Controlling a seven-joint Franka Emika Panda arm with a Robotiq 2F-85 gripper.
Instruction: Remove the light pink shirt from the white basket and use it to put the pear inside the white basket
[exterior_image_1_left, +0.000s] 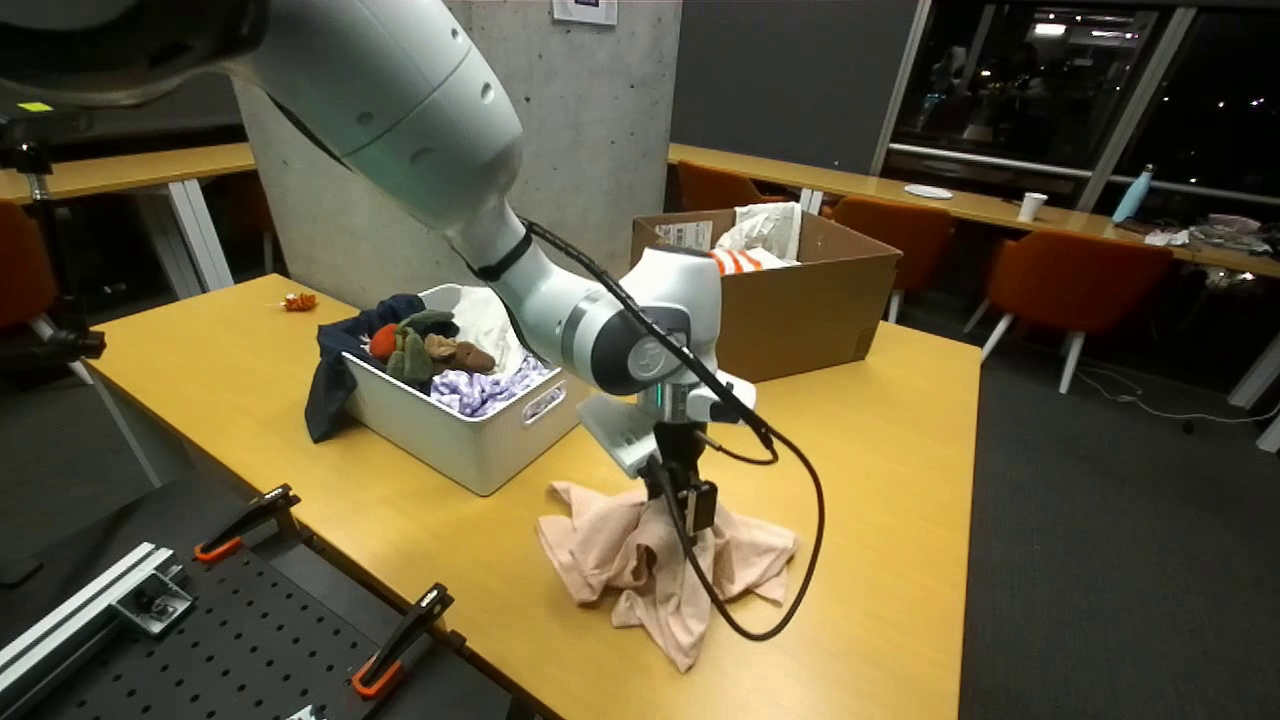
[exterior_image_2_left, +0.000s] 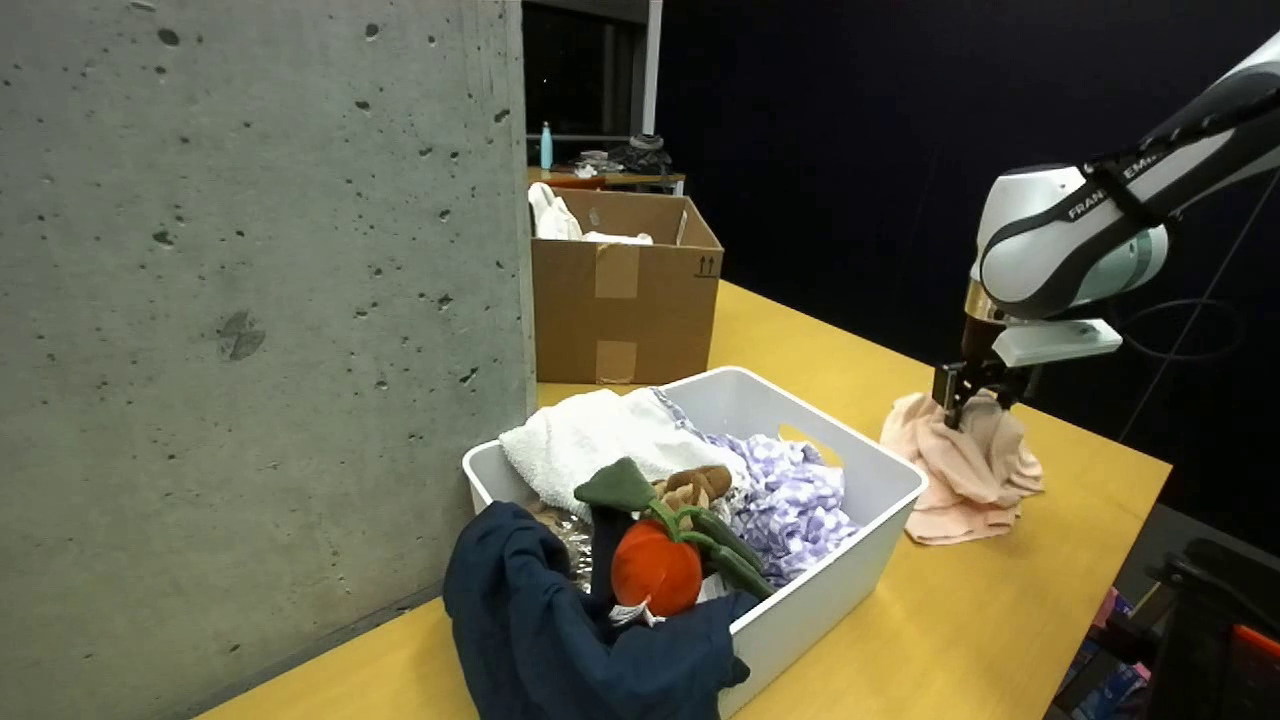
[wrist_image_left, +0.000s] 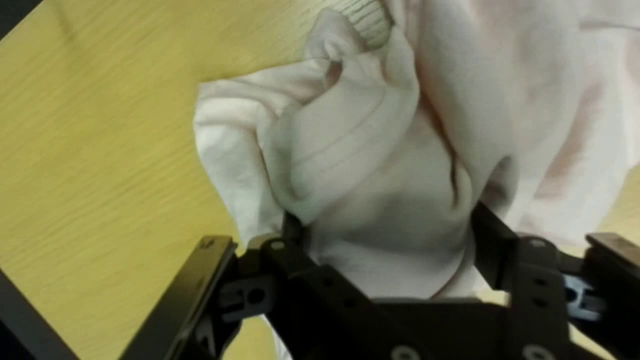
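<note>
In an exterior view I look down at a slant over the table (exterior_image_1_left: 880, 480), at middle distance, the arm (exterior_image_1_left: 450, 130) crossing from upper left and windows (exterior_image_1_left: 1040, 90) at upper right. In an exterior view I face along the table, nearest the white basket (exterior_image_2_left: 825, 590) at lower centre, with a concrete wall (exterior_image_2_left: 270, 300) filling the left. Wrist view: I face down at close range, light pink shirt (wrist_image_left: 370, 145) across the centre, gripper (wrist_image_left: 387, 225) along the bottom. Both exterior views share white basket, light pink shirt, arm and cardboard box (exterior_image_2_left: 650, 310); light pink shirt and table show in all three.
</note>
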